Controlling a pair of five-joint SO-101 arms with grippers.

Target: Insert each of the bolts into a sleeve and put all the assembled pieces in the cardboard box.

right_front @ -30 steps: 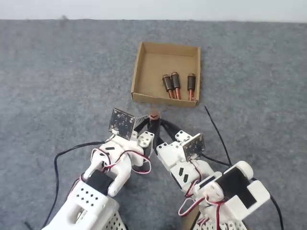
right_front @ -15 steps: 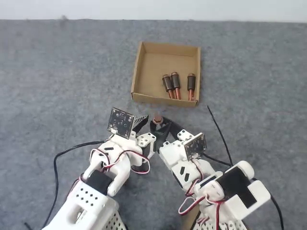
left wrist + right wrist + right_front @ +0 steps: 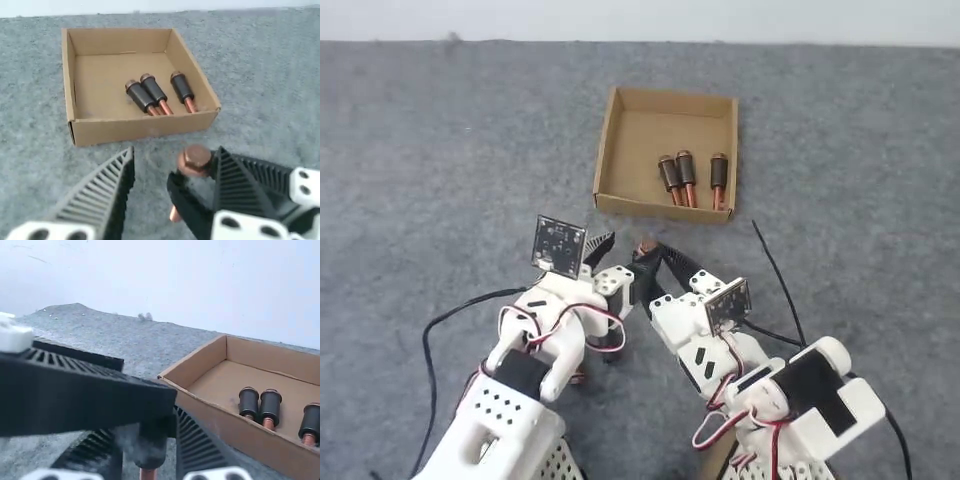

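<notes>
Pinching the black sleeve (image 3: 150, 444) between its two jaws, the right gripper (image 3: 148, 432) holds it tight. A copper bolt (image 3: 195, 160) is inside the sleeve. The bolt's six-sided head sticks out past the jaw tips. Its thin copper end pokes out on the other side of the jaws, down toward the grey carpet (image 3: 440, 150). The piece leans a little.

The left gripper (image 3: 175, 150) is right beside the right one. Its jaws are spread wide and hold nothing. The bolt head sits in the gap between them, very close to one jaw and well apart from the other. It is hard to tell if it touches the near jaw.

The cardboard box (image 3: 660, 207) lies on the carpet just past the tips of both grippers' jaws, with its open top up. Three finished pieces (image 3: 687, 178) lie in it, on the right gripper's side of the box. Each one is a black sleeve with a copper bolt through it. Their thin ends point back toward the jaws and their heads point away. Two of them touch each other, and the third lies a little apart.

A black cable (image 3: 775, 280) runs over the carpet beside the right arm.
</notes>
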